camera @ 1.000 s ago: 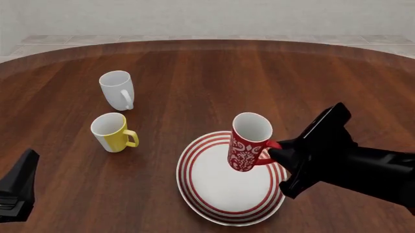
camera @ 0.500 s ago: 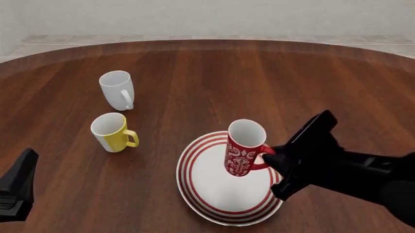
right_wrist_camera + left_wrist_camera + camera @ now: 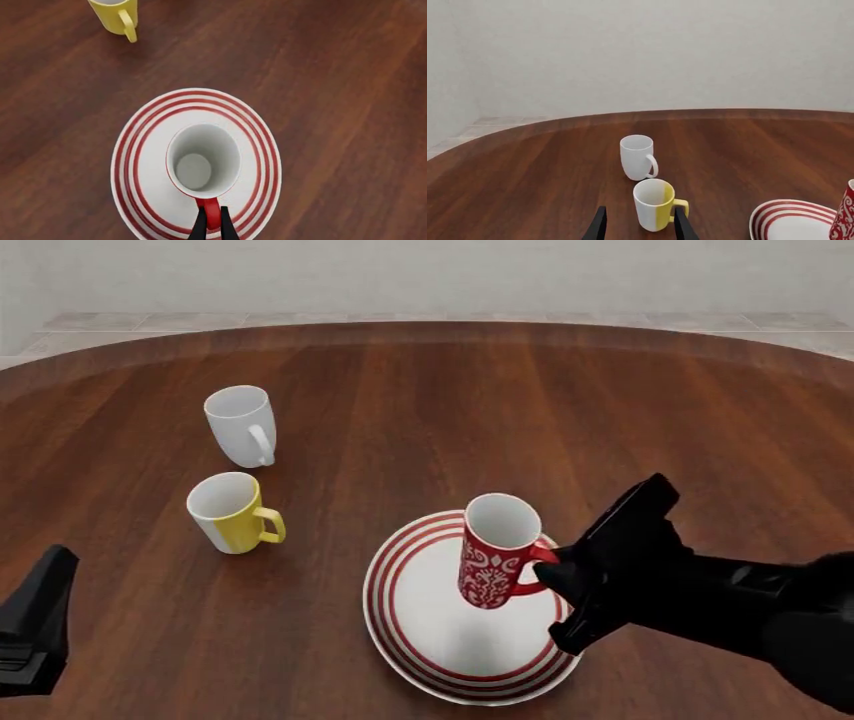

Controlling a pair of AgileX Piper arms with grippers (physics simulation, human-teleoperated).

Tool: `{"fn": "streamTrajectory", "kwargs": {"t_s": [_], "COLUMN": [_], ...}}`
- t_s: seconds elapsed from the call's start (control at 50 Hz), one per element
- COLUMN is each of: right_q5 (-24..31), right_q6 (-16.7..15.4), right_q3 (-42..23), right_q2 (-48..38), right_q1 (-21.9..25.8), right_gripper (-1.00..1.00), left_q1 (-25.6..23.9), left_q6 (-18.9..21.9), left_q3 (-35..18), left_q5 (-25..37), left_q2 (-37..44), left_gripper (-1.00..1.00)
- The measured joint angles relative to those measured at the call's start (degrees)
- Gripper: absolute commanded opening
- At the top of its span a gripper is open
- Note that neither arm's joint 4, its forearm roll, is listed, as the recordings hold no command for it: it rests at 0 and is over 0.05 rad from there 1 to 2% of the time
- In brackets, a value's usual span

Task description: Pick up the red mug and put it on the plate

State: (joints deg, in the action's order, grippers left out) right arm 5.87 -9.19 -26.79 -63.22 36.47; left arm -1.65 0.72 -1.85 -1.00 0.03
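While the right gripper (image 3: 550, 570), jaws clamped on the handle, has lowered the red mug (image 3: 495, 552) over the plate (image 3: 400, 625), release is near; left gripper (image 3: 638, 231) idle, jaws apart.

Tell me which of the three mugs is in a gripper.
The red mug: the right gripper is shut on its handle, holding it over the plate. The yellow mug and white mug stand free on the table.

Right tool (image 3: 550, 575) grips the red mug (image 3: 495, 564) by its handle, upright over the plate (image 3: 416, 635) at lower centre. Yellow mug (image 3: 230, 512) and white mug (image 3: 242, 426) stand upper left on the tabletop (image 3: 441, 400). Left tool (image 3: 32, 625) at lower left edge.
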Motion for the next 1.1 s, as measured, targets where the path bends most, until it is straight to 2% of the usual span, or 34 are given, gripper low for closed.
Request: {"fn": "streamTrajectory", "kwargs": {"t_s": [0.58, 1.1], "right_q5": [-3.43, -6.02], "right_q6": [-0.41, 0.49], "right_q3": [0.63, 0.74], "right_q2": [-4.02, -6.61], "right_q1": [-0.64, -0.11], "right_gripper": [-1.00, -1.00], "left_q1": [-0.03, 0.07], "left_q6": [-0.10, -0.29], "left_q3": [0.14, 0.12], "left_q5": [-0.34, -0.41], "left_q2": [-0.01, 0.00], "left_gripper": [1.00, 1.00]}}
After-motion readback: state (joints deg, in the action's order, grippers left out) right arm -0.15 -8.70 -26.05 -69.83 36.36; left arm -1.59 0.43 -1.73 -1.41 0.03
